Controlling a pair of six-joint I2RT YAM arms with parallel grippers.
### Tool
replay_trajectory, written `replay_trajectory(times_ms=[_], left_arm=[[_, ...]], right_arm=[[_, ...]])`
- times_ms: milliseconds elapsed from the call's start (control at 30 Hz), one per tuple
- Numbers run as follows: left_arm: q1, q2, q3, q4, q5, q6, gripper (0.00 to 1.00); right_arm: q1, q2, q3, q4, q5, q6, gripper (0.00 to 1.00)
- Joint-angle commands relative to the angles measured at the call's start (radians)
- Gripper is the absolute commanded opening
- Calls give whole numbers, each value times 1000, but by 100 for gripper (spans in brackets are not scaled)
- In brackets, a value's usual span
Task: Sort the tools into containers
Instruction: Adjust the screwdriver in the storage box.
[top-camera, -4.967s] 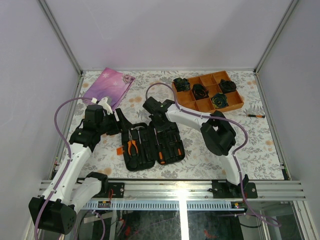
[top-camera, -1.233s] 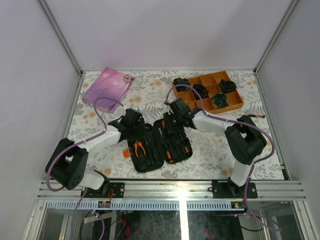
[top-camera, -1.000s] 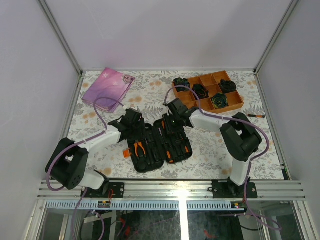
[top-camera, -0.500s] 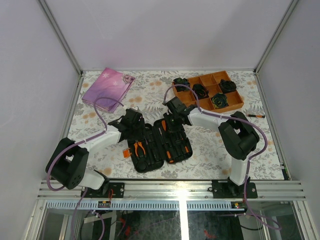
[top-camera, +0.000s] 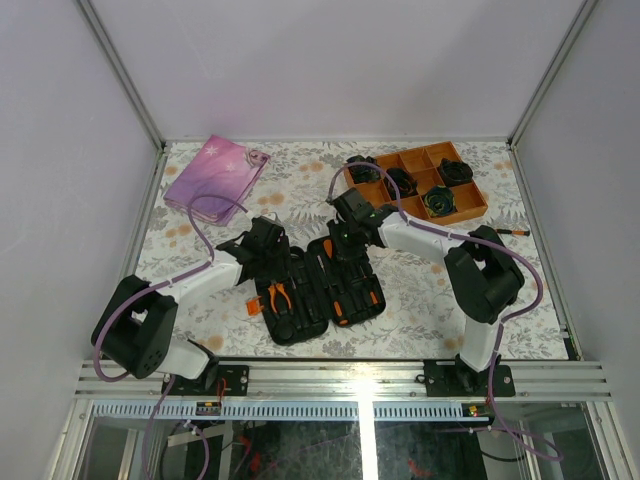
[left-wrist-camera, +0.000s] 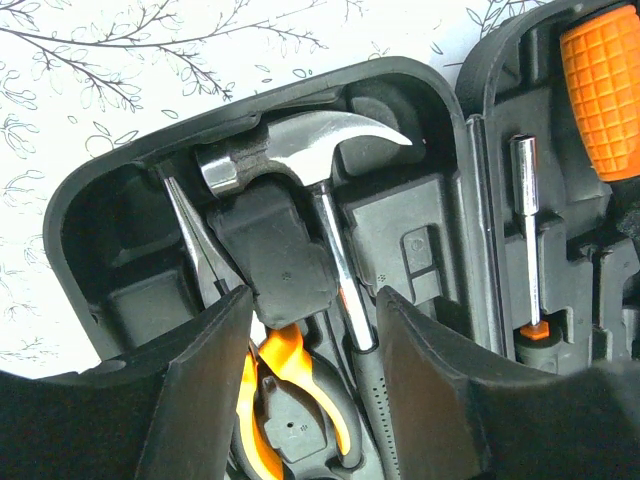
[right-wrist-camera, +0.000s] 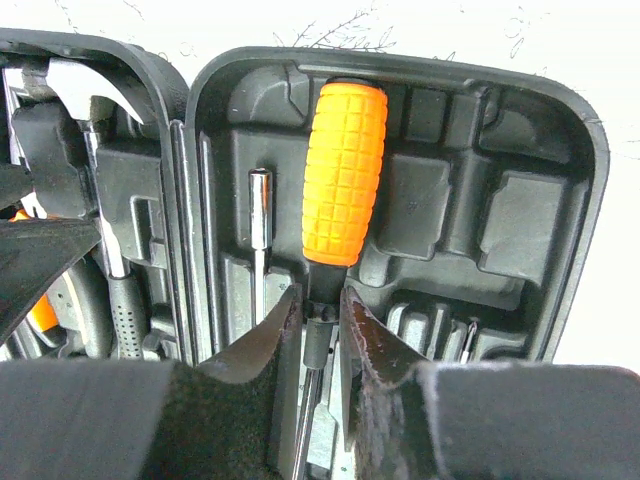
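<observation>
The right jaws pinch narrowly on the orange-handled screwdriver (right-wrist-camera: 345, 180) just below its grip, probably pressing it into the 3 o'clock half of the tool case (right-wrist-camera: 592, 200) lying mid-table. The left jaws, half-wide, straddle the hammer (left-wrist-camera: 300, 150), apparently bracing the case.

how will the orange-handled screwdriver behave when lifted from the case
Probably rigid: the orange-handled screwdriver has a thick handle and metal shaft. The right claw pinches its narrow neck, not the gridded handle, so it may pivot. Round, so likely rolls if dropped.
</observation>
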Motion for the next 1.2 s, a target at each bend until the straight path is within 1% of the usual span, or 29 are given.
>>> replay_trajectory(times_ms=[0, 167, 333, 433, 667, 733, 833, 1000, 1167], left_arm=[[-3, 29, -16, 60, 4, -3, 51], [-4, 32, -16, 61, 6, -3, 51], [-5, 33, -16, 61, 7, -3, 51], [-5, 31, -19, 61, 8, -1, 51], [-4, 27, -22, 63, 8, -3, 51], [-5, 27, -22, 64, 8, -3, 51], [-5, 29, -20, 64, 11, -2, 51], [-4, 29, -21, 64, 10, -2, 51], [-5, 29, -19, 64, 11, -1, 51]], right_arm=[[3, -9, 51, 33, 7, 9, 15], [4, 32, 51, 43, 9, 5, 18], [3, 54, 56, 44, 9, -4, 31], [4, 35, 54, 41, 22, -8, 36], [4, -35, 52, 22, 36, -10, 43], [4, -42, 55, 13, 33, -11, 43], [6, -43, 55, -1, 31, -13, 39], [12, -29, 56, -7, 30, -14, 25], [14, -3, 70, -12, 28, -19, 22]])
